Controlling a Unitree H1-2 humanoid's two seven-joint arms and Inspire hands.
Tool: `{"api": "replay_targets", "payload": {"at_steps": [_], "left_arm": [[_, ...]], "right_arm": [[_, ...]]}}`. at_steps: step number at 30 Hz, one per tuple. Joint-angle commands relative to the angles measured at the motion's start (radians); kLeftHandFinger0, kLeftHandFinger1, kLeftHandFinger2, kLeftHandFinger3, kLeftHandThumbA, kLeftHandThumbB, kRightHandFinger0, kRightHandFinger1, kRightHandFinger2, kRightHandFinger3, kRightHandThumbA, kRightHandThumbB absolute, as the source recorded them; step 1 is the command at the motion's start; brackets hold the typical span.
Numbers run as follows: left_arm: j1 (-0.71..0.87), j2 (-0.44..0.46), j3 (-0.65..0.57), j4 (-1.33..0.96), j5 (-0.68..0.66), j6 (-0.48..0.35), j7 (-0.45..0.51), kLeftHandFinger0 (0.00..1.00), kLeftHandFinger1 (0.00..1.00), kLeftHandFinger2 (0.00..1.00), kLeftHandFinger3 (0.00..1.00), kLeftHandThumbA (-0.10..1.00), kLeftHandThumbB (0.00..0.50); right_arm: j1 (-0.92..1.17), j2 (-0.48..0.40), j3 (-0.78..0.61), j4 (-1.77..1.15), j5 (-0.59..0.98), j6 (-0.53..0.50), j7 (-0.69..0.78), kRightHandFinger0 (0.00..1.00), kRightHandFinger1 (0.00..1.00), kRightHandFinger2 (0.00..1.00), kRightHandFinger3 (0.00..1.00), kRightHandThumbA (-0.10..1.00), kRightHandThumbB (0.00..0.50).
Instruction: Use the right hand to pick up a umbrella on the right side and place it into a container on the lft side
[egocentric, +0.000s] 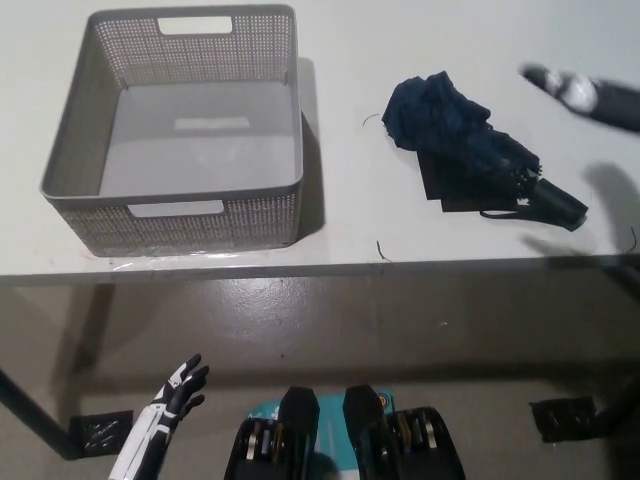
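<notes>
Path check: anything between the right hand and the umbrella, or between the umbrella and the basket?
Nothing visible. The black right hand is above the white table, up-right of the folded navy umbrella, with bare tabletop between. Only bare table separates the umbrella from the grey perforated plastic basket. The white left hand rests below the table edge.

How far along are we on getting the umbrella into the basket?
Nothing is done yet: the umbrella lies folded on the table, right of the empty basket. In hand: the right hand is above the table beyond the umbrella, blurred, holding nothing. The left hand rests low. Grasp, carry and drop remain.
</notes>
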Motion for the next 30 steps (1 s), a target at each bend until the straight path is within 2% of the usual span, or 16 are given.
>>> {"api": "replay_targets", "payload": {"at_steps": [1, 5, 10, 14, 16, 18, 21, 24, 28, 30], "left_arm": [[0.019, 0.028, -0.003, -0.054, -0.014, -0.09, -0.032, 1.0, 1.0, 1.0, 1.0, 1.0, 0.065], [0.016, 0.026, -0.002, -0.062, -0.011, -0.08, -0.028, 1.0, 1.0, 1.0, 1.0, 1.0, 0.061], [0.023, 0.024, -0.002, -0.063, -0.019, -0.08, -0.031, 1.0, 1.0, 1.0, 1.0, 1.0, 0.059], [0.024, 0.023, -0.006, -0.062, -0.018, -0.085, -0.033, 1.0, 1.0, 1.0, 1.0, 1.0, 0.062], [0.028, 0.021, -0.005, -0.065, -0.02, -0.086, -0.032, 1.0, 1.0, 1.0, 1.0, 1.0, 0.058], [0.032, 0.02, -0.003, -0.064, -0.022, -0.091, -0.034, 1.0, 1.0, 1.0, 1.0, 1.0, 0.056], [0.036, 0.018, -0.002, -0.063, -0.031, -0.098, -0.042, 1.0, 1.0, 1.0, 1.0, 1.0, 0.056], [0.032, 0.02, 0.001, -0.07, -0.03, -0.092, -0.042, 1.0, 1.0, 1.0, 1.0, 1.0, 0.06], [0.027, 0.022, 0.005, -0.08, -0.031, -0.082, -0.042, 1.0, 1.0, 1.0, 1.0, 1.0, 0.071], [0.026, 0.024, 0.004, -0.081, -0.033, -0.083, -0.046, 1.0, 1.0, 1.0, 1.0, 1.0, 0.074]], "right_arm": [[-0.332, -0.056, 0.196, 0.334, -0.222, 0.279, 0.244, 1.0, 1.0, 1.0, 1.0, 1.0, 0.5], [-0.421, -0.022, 0.258, 0.529, -0.183, 0.311, 0.277, 1.0, 1.0, 1.0, 1.0, 1.0, 0.493], [-0.489, 0.023, 0.32, 0.756, -0.153, 0.274, 0.264, 1.0, 1.0, 1.0, 1.0, 1.0, 0.5], [-0.537, 0.064, 0.346, 0.936, -0.131, 0.25, 0.241, 1.0, 1.0, 1.0, 1.0, 0.9, 0.496], [-0.563, 0.083, 0.376, 1.026, -0.136, 0.247, 0.259, 1.0, 1.0, 1.0, 1.0, 0.96, 0.499], [-0.584, 0.098, 0.401, 1.112, -0.14, 0.248, 0.261, 1.0, 1.0, 1.0, 1.0, 0.94, 0.5], [-0.606, 0.099, 0.439, 1.195, -0.15, 0.232, 0.265, 1.0, 1.0, 1.0, 1.0, 0.97, 0.5], [-0.623, 0.096, 0.458, 1.238, -0.149, 0.234, 0.264, 1.0, 1.0, 1.0, 1.0, 0.93, 0.5], [-0.632, 0.092, 0.519, 1.283, -0.183, 0.22, 0.279, 1.0, 1.0, 1.0, 1.0, 0.99, 0.5], [-0.625, 0.097, 0.505, 1.307, -0.157, 0.246, 0.271, 1.0, 1.0, 1.0, 1.0, 0.92, 0.5]]}}
